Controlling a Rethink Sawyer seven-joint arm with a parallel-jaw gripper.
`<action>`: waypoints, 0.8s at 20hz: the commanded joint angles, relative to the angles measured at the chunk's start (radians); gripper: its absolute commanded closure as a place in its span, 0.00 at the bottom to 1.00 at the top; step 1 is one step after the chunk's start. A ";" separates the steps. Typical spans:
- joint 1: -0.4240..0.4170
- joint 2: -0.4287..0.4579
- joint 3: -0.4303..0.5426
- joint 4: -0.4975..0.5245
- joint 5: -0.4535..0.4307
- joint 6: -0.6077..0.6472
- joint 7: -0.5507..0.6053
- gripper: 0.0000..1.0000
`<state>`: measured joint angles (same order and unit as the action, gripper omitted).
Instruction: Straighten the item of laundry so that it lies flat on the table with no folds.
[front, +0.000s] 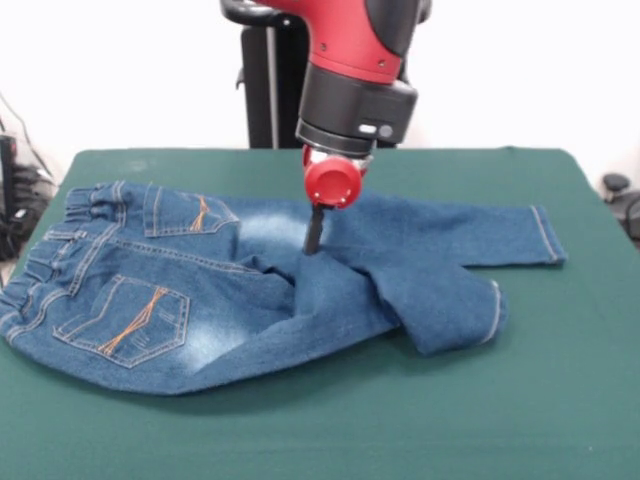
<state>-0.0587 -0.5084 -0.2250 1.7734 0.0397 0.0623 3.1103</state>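
The jaws (314, 240) show as one dark tip pressed into the jeans (250, 285) at the crotch; whether they are spread or pinching cloth I cannot tell. The jeans lie back-up across the tabletop (560, 400), with the near leg bunched up midway. A drag from here could bunch the stiff denim or slide the whole garment over the green felt. Orange stitching crosses the pockets; the elastic waistband puckers; faded patches mark the seat.
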 joint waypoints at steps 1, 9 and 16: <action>-0.016 0.001 0.133 0.108 -0.076 -0.017 -0.024 1.00; -0.017 0.015 0.138 0.084 -0.092 -0.019 0.002 1.00; -0.059 0.008 0.146 0.089 -0.142 -0.023 -0.030 1.00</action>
<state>-0.1022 -0.5246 -0.1940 1.7989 -0.0509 0.0621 3.1103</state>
